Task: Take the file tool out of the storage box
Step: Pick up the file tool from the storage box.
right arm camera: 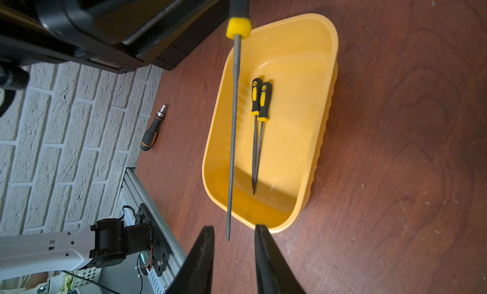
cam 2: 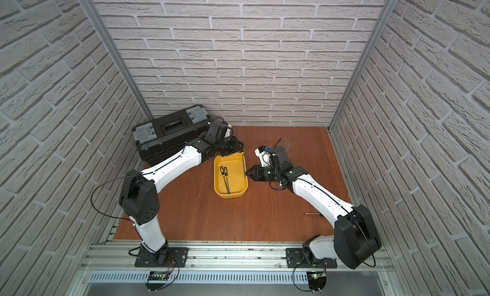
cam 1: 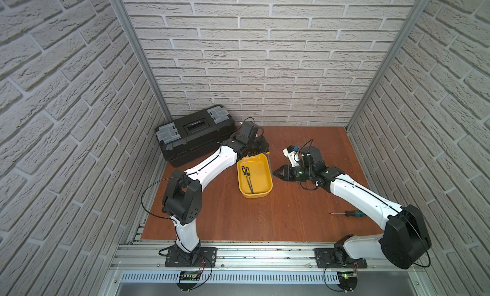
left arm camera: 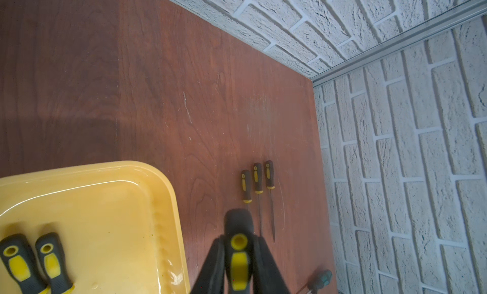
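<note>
The storage box [cam 1: 255,196] [cam 2: 230,195] is a shallow yellow tray at mid-table, also seen in the right wrist view [right arm camera: 303,200] and the left wrist view [left arm camera: 105,174]. Two black-and-yellow files [cam 1: 248,178] [right arm camera: 259,116] lie inside it. My left gripper [cam 1: 265,148] [left arm camera: 238,242] is shut on the handle of a third file tool [right arm camera: 232,137], held over the tray's right rim with its grey blade [cam 1: 270,164] [cam 2: 243,167] reaching toward my right gripper [cam 1: 275,172] [right arm camera: 233,232]. That gripper is open, the blade tip between its fingers without touching them.
A large black toolbox [cam 1: 196,135] [cam 2: 169,132] stands at the back left. Three more files [left arm camera: 257,182] lie side by side on the table near a wall. A teal-handled screwdriver [cam 1: 350,213] [left arm camera: 320,278] lies by the right arm, and a black-orange driver [right arm camera: 152,129] near the wall.
</note>
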Controlling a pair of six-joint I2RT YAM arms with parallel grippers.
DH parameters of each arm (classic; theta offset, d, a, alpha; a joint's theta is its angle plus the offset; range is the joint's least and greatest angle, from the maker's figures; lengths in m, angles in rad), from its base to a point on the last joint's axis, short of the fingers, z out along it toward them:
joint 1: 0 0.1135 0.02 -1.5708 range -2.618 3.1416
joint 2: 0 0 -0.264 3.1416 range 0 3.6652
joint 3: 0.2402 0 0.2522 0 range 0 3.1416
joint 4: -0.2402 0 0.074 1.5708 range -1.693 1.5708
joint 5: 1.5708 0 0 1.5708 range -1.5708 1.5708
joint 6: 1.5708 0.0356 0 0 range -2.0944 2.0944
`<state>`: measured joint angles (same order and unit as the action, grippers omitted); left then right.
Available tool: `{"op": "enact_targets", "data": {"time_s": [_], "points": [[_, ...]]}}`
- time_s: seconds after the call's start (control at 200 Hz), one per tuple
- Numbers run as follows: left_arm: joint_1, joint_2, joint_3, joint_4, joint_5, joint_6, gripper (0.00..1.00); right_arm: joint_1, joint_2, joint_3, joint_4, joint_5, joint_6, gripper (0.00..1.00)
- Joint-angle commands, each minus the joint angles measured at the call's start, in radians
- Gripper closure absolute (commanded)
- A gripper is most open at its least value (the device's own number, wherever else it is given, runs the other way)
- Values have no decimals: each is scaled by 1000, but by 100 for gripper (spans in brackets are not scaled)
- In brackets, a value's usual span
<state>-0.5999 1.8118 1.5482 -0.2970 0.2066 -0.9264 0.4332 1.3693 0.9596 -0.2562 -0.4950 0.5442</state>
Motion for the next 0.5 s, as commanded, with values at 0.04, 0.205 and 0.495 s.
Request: {"op": "enact_targets", "data": {"time_s": [0.04,0.205,0.495], "points": [[7,-38,-8,61,26,-17,85,12,10,32,49,-11,5,71],[7,-39,-5,58,27,-17,85,18,23,41,52,-15,5,74],[8,-43,-2,59,28,-19,85,23,38,51,57,-19,5,80]]}}
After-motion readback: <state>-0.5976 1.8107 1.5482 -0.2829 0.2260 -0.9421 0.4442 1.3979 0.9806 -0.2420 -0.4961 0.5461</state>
